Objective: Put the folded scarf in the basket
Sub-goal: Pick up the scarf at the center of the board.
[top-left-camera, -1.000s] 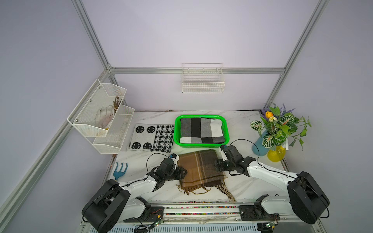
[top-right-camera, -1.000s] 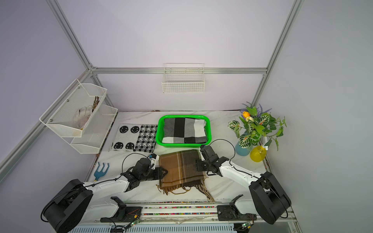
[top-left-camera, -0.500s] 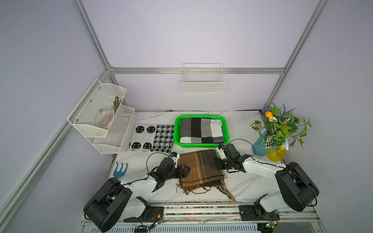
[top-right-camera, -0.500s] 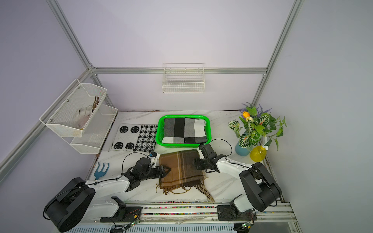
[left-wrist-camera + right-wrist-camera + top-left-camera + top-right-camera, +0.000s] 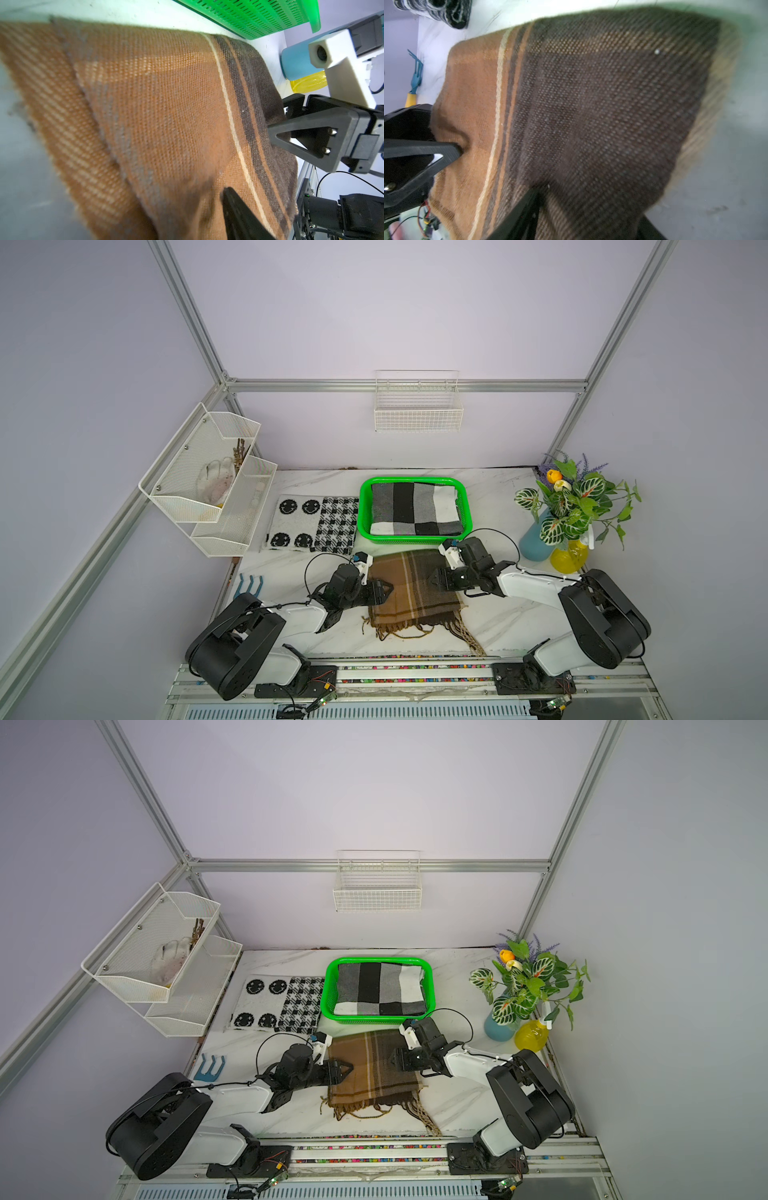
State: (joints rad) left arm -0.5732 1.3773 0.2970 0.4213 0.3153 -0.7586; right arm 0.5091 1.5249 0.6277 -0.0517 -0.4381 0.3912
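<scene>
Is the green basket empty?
No, a folded black, grey and white checked cloth lies inside the green basket.

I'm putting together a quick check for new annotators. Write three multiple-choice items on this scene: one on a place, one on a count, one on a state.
1. Where does the brown scarf lie?
A on the table, on the robot's side of the green basket
B inside the green basket
C on the floor

2. How many faces does the smiley cloth show?
A two
B six
C four

3. The green basket is
A empty
B holding a folded checked scarf
C upside down

Key:
1 A: it rests on the marble, outside the green rim.
2 C: two faces above, two below.
3 B: grey, black and white squares fill it.
</scene>
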